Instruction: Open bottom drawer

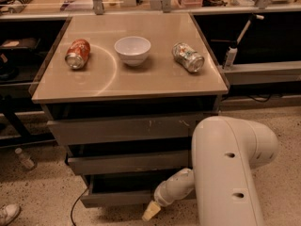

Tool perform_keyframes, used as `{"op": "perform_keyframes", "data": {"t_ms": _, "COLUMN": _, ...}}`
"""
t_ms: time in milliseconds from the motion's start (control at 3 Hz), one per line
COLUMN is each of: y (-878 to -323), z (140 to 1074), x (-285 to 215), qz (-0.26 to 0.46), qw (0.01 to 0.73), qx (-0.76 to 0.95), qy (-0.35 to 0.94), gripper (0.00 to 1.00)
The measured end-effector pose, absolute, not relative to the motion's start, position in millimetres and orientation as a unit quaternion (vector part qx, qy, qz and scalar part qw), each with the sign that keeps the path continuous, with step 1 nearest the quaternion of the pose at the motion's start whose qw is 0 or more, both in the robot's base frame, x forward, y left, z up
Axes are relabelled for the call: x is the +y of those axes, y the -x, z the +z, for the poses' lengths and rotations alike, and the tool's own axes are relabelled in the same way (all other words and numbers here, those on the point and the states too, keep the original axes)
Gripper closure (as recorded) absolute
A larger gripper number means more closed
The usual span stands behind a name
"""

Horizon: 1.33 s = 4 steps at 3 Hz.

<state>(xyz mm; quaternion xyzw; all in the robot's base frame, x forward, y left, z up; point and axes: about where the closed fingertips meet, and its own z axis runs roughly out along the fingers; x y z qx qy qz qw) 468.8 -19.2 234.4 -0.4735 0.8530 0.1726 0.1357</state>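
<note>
The bottom drawer (117,197) is the lowest and narrowest of three grey drawers under the tan tabletop. Its plain front stands a little out from the cabinet, with a dark gap above it. The mid-width drawer front (127,163) and the widest, scratched top drawer front (122,128) sit above it. My gripper (151,212) is low, right in front of the bottom drawer's front, near its right half. Its pale yellowish tip points down and left. My bulky white arm (230,173) hides the right ends of the drawers.
On the tabletop (155,81) lie an orange can (77,53) on its side, a white bowl (132,49) and a silver can (188,57) on its side. A dark cable (75,208) and a shoe (8,213) are on the speckled floor at left. Black shelving flanks the cabinet.
</note>
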Motion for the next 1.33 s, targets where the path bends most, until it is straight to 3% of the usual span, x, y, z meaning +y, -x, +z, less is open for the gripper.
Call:
{"op": "perform_keyframes", "data": {"t_ms": 667, "y": -491, "z": 196, "x": 3, "qz": 0.173, "qw": 0.130, "qx": 0.850, "qy": 0.480, "gripper": 0.00}}
{"op": "perform_keyframes", "data": {"t_ms": 1333, "y": -472, "z": 161, "x": 8, "qz": 0.176, "qw": 0.082, "qx": 0.851, "qy": 0.488, "gripper": 0.00}}
